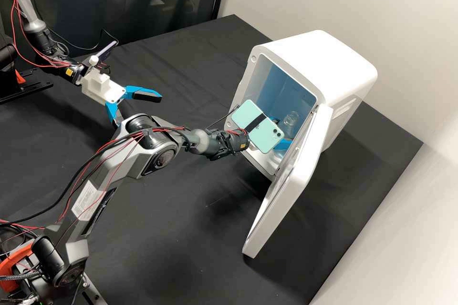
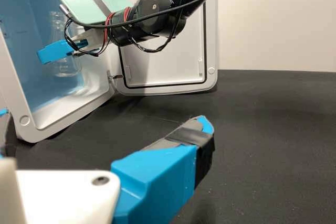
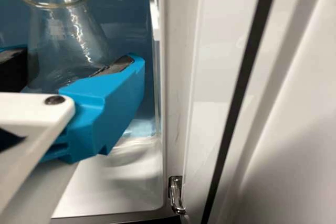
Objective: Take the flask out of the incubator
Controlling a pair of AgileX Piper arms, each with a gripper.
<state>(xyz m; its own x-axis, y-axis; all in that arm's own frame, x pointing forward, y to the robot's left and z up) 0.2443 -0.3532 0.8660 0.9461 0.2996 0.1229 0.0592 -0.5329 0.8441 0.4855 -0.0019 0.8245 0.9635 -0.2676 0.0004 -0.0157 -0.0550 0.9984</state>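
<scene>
Inside the open white incubator, my right gripper appears closed on the lower cone of the clear glass flask, which is upright in the blue chamber on the side where the door hinges. The flask is likely light, rigid, slick and breakable, so it wants a gentle hold low on the body. My left gripper hangs wide open over the bench.
</scene>
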